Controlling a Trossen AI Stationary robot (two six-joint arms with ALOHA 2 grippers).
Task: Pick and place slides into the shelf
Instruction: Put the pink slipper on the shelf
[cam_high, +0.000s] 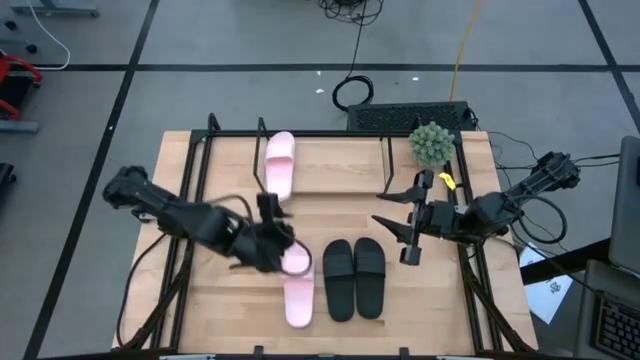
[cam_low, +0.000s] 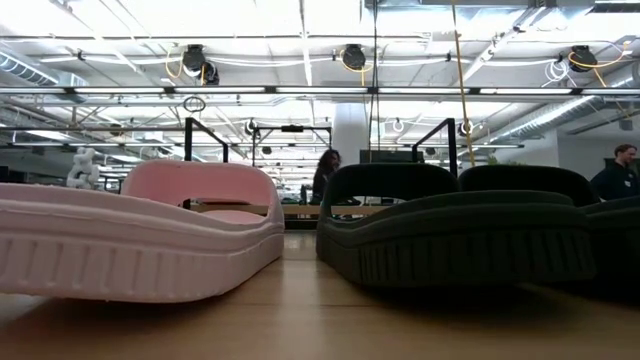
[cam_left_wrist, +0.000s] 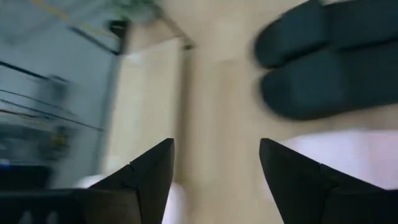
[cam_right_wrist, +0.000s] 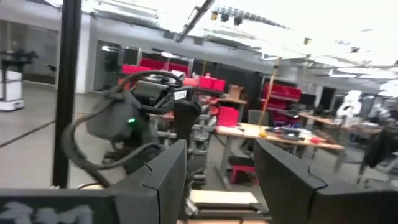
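Note:
One pale pink slide (cam_high: 279, 163) lies on the shelf's wooden board (cam_high: 340, 160) at the table's far side. The other pink slide (cam_high: 297, 290) (cam_low: 140, 240) lies flat on the table near the front, with the black pair (cam_high: 353, 277) (cam_low: 450, 235) side by side to its right. My left gripper (cam_high: 277, 243) (cam_left_wrist: 216, 174) is open above the near pink slide's far end (cam_left_wrist: 348, 155); the black slides (cam_left_wrist: 329, 62) lie to its right. My right gripper (cam_high: 404, 222) (cam_right_wrist: 219, 180) is partly open, right of the black pair and pointing left.
A small potted plant (cam_high: 432, 143) stands at the shelf's far right corner, with a yellow object (cam_high: 447, 181) beside it. Black rack rods (cam_high: 190, 170) run along both sides of the table. Cables lie on the floor beyond. People (cam_low: 327, 170) show in the room behind.

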